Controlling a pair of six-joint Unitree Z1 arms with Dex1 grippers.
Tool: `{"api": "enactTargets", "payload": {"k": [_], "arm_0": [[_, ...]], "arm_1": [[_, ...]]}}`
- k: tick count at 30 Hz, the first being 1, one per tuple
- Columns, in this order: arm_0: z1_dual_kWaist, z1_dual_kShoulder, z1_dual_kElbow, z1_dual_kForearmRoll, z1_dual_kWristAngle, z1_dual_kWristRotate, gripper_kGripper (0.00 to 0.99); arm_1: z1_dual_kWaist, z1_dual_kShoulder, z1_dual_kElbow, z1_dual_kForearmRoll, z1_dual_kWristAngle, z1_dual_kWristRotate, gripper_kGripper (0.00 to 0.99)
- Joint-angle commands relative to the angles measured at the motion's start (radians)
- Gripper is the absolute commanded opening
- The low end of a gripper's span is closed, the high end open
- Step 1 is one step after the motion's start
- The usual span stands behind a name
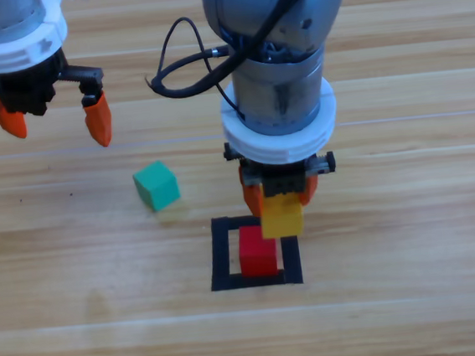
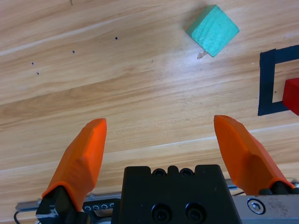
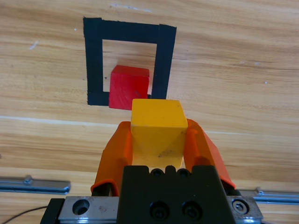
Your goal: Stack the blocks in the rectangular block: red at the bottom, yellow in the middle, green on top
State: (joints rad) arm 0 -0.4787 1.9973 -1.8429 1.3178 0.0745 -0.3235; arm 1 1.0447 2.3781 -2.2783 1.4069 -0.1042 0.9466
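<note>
The red cube [image 1: 257, 252] [image 3: 128, 87] sits inside the black tape outline [image 1: 220, 255] [image 3: 93, 60] near its front edge. My right gripper [image 1: 279, 195] [image 3: 158, 140] is shut on the yellow cube [image 1: 282, 216] [image 3: 156, 126], holding it in the air just behind and above the red cube, slightly to its right. The green cube [image 1: 156, 186] [image 2: 213, 30] lies on the wood left of the outline. My left gripper [image 1: 57, 120] [image 2: 161, 140] hovers open at the far left, away from the green cube, nothing between its jaws.
A black cable [image 1: 180, 61] loops off the right arm above the green cube. A corner of the tape outline [image 2: 267, 84] and the red cube's edge [image 2: 292, 95] show at the right of the left wrist view.
</note>
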Motion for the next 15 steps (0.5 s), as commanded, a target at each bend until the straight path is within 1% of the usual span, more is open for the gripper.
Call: {"api": "enactTargets", "payload": {"k": [1, 7, 15], "arm_0": [[0.023, 0.035, 0.031, -0.012, -0.005, 0.012, 0.973], [0.023, 0.046, 0.053, -0.035, -0.007, 0.012, 0.971], [0.025, 0.049, 0.074, -0.058, -0.012, 0.007, 0.971]], "arm_1": [[0.023, 0.090, -0.055, 0.011, 0.038, 0.021, 0.000], [0.023, 0.138, -0.098, 0.011, 0.064, 0.032, 0.000], [0.015, 0.171, -0.112, 0.011, 0.067, 0.032, 0.000]]}}
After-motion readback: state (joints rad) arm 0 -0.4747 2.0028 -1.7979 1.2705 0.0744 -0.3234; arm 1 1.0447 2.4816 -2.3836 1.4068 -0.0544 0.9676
